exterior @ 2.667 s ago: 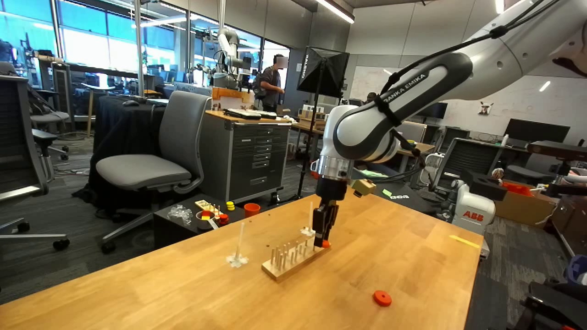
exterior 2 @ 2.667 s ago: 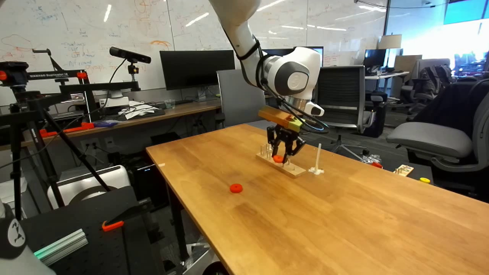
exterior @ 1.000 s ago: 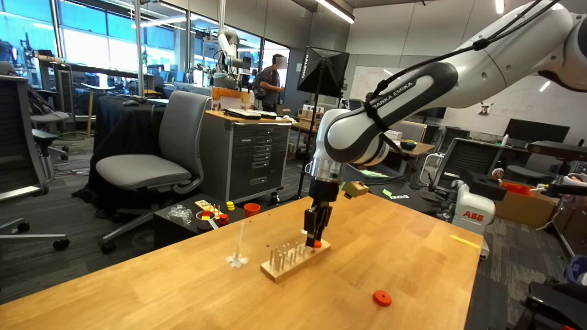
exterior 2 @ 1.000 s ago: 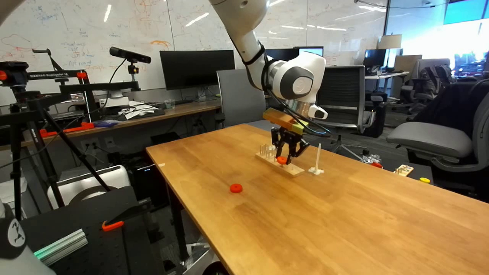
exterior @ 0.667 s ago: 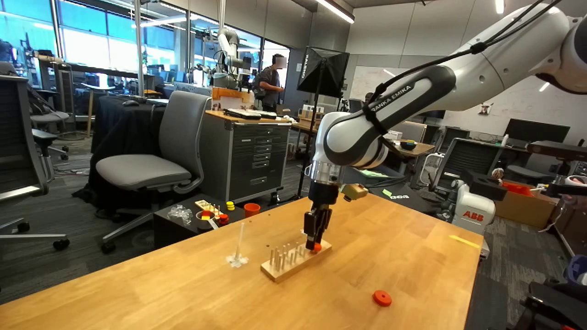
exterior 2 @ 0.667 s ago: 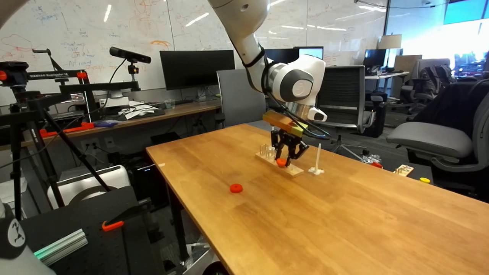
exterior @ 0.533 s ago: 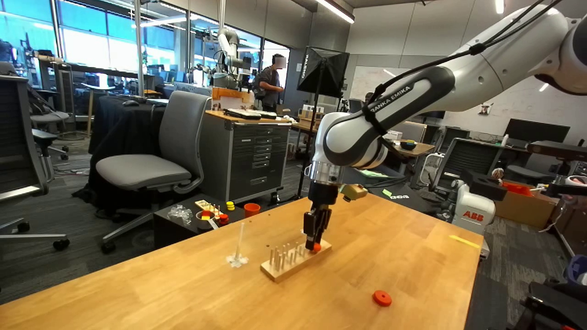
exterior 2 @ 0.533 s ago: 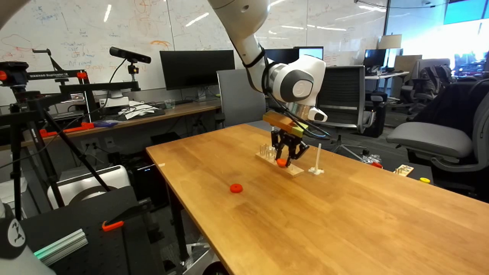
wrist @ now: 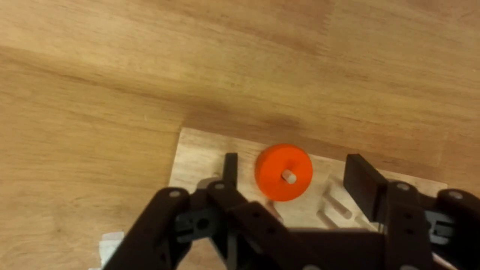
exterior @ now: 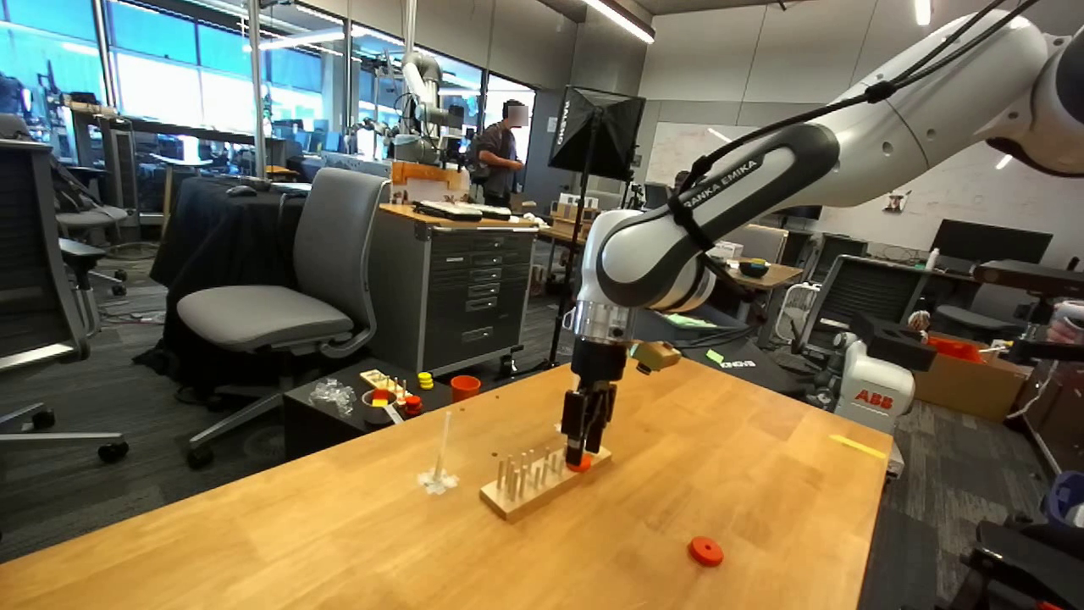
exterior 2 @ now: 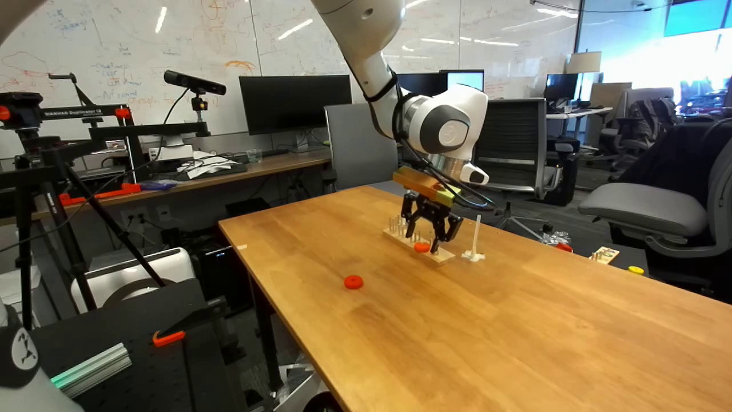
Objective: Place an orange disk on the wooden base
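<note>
Parted since earlier, my pincer (wrist: 295, 175) flanks the orange disk (wrist: 272, 170), pegged on the wooden base (wrist: 202, 153) toward the tabletop's (exterior 2: 514, 326) far corner.

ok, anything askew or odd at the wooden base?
Nothing stands out. The orange disk is around a peg on the wooden base; the gripper is open, clear of it. Can't tell if fully seated.

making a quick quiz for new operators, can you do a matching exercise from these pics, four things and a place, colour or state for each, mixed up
1. gripper
2. orange disk nearest the gripper
3. other orange disk
4. wooden base

A. around a peg
B. pale rectangular slab
C. open
D. flat on the tabletop, hole showing

Pairs: 1-C, 2-A, 3-D, 4-B
</note>
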### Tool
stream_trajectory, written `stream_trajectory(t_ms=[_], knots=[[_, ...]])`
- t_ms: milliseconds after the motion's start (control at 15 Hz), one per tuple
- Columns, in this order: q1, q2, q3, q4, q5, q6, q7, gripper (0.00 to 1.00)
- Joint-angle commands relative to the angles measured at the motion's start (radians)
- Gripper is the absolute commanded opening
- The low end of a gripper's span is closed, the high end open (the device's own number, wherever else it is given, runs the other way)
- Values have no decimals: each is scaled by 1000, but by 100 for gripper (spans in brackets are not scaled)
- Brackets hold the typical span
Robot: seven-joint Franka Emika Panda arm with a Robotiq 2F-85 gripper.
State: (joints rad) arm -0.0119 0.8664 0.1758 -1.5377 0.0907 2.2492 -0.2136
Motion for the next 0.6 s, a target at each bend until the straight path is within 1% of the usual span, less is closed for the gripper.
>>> stream_trajectory(t_ms=[0, 400, 533], knots=[[9, -31, -6, -24, -11, -70, -36, 100], [21, -130, -13, -160, -35, -27, -45, 100], [19, -179, -11, -222, -35, 7, -43, 100]])
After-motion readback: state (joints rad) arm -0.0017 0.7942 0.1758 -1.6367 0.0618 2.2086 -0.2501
